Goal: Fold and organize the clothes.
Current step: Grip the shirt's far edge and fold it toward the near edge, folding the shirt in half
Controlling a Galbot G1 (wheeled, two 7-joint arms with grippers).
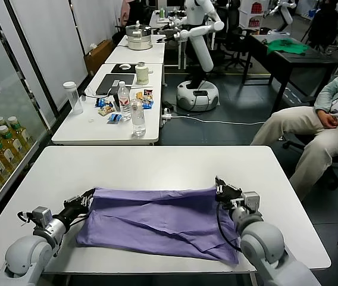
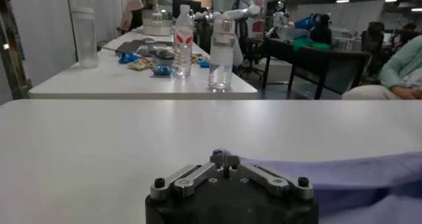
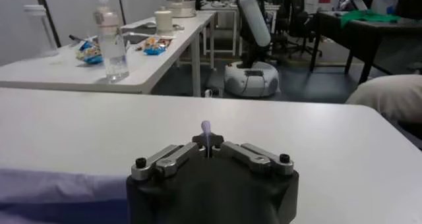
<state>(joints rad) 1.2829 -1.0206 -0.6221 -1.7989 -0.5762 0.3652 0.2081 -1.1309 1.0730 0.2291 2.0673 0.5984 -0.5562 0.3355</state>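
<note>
Head view shows both grippers, left [image 1: 89,196] and right [image 1: 219,189], pinching the shirt's [image 1: 157,223] far corners; they should move together, keeping that edge taut.

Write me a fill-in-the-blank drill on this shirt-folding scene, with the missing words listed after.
1. The purple T-shirt lies on a ____ table.
2. The left hand and the right hand each pinch a ____ corner of the T-shirt.
3. In the right wrist view, a tip of purple cloth pokes up between the ____ fingers.
4. On the next table stand clear plastic ____.

Missing words: white; far; closed; bottles
</note>
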